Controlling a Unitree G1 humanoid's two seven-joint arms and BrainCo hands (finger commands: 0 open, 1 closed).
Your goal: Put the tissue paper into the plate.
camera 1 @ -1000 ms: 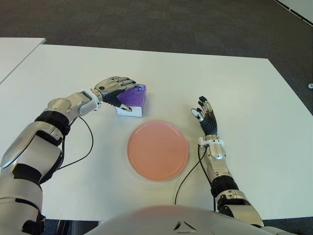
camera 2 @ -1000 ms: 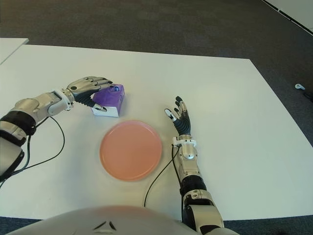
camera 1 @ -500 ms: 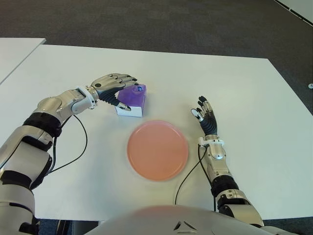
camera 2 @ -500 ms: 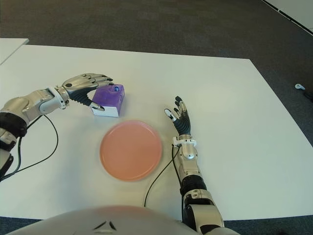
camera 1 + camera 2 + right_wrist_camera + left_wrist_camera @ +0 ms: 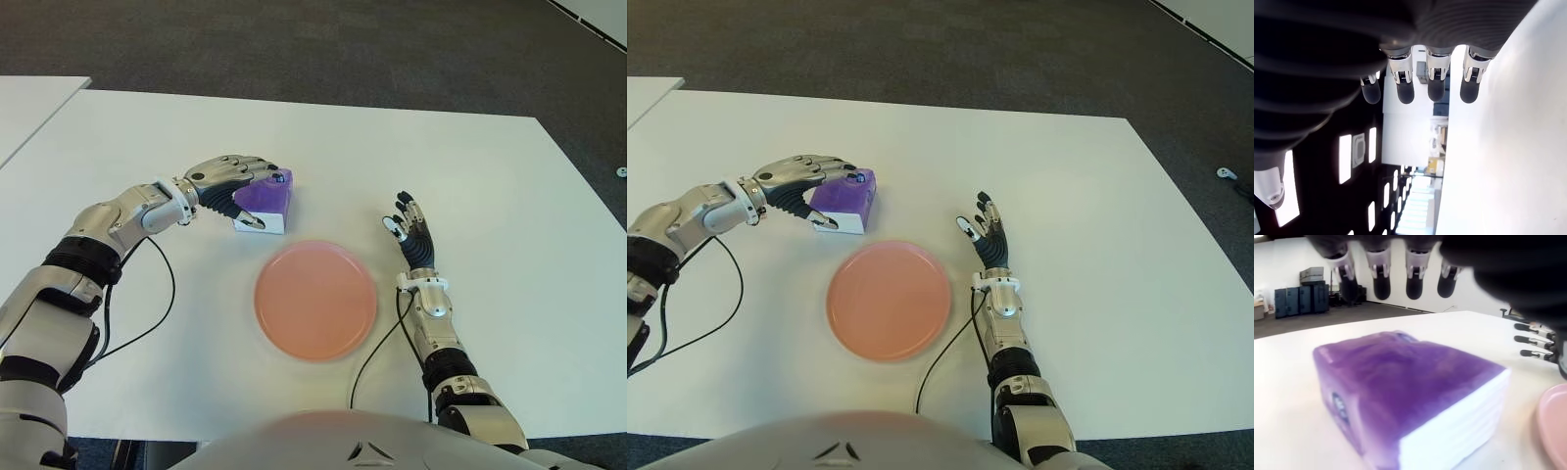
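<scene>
The tissue paper pack (image 5: 270,200), purple on top with white sides, lies on the white table (image 5: 490,166) just beyond the pink plate (image 5: 315,301), which holds nothing. My left hand (image 5: 235,186) arches over the pack from the left. Its fingers (image 5: 1381,280) hang spread above the pack (image 5: 1410,391) without touching it, and the thumb tip sits by the pack's near white edge. My right hand (image 5: 412,237) shows to the right of the plate, fingers straight and spread, holding nothing.
A black cable (image 5: 162,299) loops from my left forearm across the table left of the plate. Another cable (image 5: 377,343) runs from my right wrist past the plate's right rim. A second white table (image 5: 29,98) adjoins at far left. Dark carpet lies beyond.
My left hand moved a little to the right and rose slightly over the pack with the thumb by its near edge. The pack, plate and right hand stayed put.
</scene>
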